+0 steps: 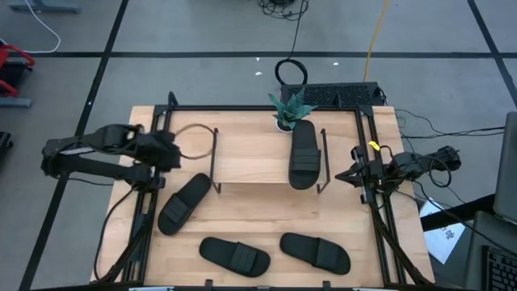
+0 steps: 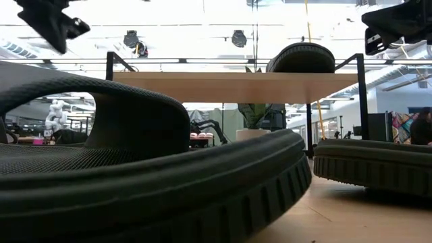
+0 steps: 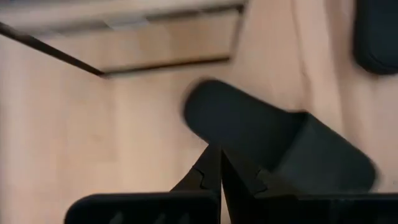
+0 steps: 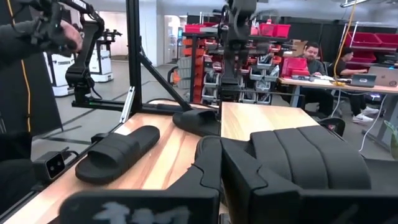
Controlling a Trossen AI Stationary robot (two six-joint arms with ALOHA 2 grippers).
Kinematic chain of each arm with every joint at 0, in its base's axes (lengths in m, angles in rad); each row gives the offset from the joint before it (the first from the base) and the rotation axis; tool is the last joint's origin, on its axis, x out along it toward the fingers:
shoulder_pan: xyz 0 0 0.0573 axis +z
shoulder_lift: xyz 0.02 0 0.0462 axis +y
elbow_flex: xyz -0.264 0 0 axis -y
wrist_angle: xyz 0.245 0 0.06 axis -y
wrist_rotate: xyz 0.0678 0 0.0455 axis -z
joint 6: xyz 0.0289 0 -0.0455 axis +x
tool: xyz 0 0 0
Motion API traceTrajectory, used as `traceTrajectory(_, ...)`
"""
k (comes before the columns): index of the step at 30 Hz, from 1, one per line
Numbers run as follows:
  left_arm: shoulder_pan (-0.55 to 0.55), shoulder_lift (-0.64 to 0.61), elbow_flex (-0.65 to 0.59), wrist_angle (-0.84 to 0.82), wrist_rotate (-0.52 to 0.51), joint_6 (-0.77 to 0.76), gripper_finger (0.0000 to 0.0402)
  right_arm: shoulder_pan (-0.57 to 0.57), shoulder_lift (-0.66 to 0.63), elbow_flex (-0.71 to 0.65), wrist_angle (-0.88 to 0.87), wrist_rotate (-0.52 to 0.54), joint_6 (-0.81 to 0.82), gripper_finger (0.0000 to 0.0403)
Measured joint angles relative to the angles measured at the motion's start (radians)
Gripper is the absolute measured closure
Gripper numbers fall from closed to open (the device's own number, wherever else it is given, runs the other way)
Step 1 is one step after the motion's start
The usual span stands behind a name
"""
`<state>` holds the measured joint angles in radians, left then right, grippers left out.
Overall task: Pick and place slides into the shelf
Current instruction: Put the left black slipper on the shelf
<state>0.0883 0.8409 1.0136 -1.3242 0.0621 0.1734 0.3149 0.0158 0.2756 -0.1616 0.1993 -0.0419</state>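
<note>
The shelf (image 1: 258,166) stands at the middle back of the table (image 1: 242,222), its light top board carried on a thin dark wire frame; one slide (image 1: 304,153) lies lengthwise on the right part of that board, heel toward a small potted plant (image 1: 288,111) just behind it; in the low view the same slide (image 2: 302,57) shows as a dark hump on the board's right end. Three more slides rest on the table; one (image 1: 184,202) lies at a slant just off the shelf's front left corner; two lie side by side near the front edge, one (image 1: 234,255) left of centre and one (image 1: 315,251) right of centre, close but not touching.

The left gripper (image 1: 170,151) hangs above the table's left side, beside the shelf's left end and above the slanted slide; in its wrist view the fingers (image 3: 239,177) are pressed together with nothing between them, that slide (image 3: 280,146) below. The right gripper (image 1: 355,174) waits at the table's right edge, just beside the shelf's right end; its jaws meet too, holding nothing, with a slide (image 4: 118,152) lying beyond.
</note>
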Motion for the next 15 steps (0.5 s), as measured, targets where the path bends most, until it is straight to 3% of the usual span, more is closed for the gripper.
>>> traceTrajectory(7,0.001,0.025,-0.066,0.026,0.246,-0.147,0.037,0.0,0.0,0.0,0.0,-0.025,0.01,0.0403)
traceTrajectory(12,-0.028,0.006,-0.128,0.083,0.289,-0.368,0.0306,0.0,0.0,0.0,-0.001,-0.022,0.021,0.0403)
traceTrajectory(15,-0.085,0.001,-0.176,0.093,0.295,-0.413,0.0258,0.0,0.0,0.0,-0.016,-0.022,0.021,0.0403)
